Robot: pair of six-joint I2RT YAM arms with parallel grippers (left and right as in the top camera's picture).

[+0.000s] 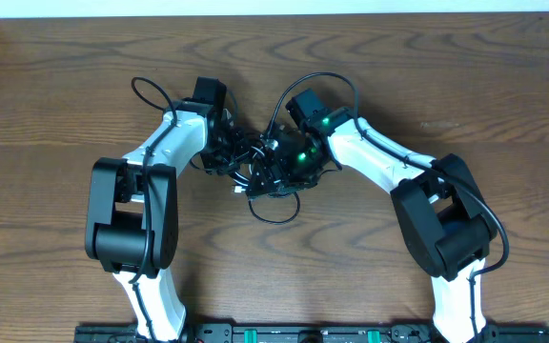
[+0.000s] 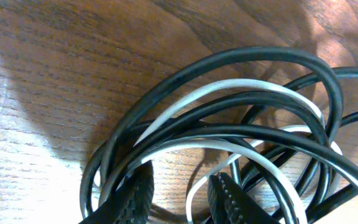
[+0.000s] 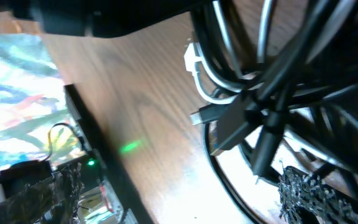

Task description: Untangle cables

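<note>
Black cord [image 2: 260, 55] and white cord [image 2: 229, 85] knot fills the gap between left arm [image 1: 174, 143] and right arm [image 1: 370, 157]. Bare table [image 1: 55, 86] at outer sides, far edge.

the cables [image 2: 263, 53] lie tangled mid-table [image 1: 65, 105], left gripper [image 2: 182, 196] at their left, right gripper [image 1: 280, 164] at their right.

**Left wrist:** left fingers [image 2: 135, 199] cropped by the bottom edge, and cables [image 2: 253, 59] cropped by the right edge. Whether the fingers grip anything is indeterminate.

**Right wrist:** right finger [image 3: 309, 196] cropped at the corner; background blurred.

**Overhead:** all fingers hidden beneath wrists and cables. The white cord [image 2: 229, 85] is too small to trace here.
</note>
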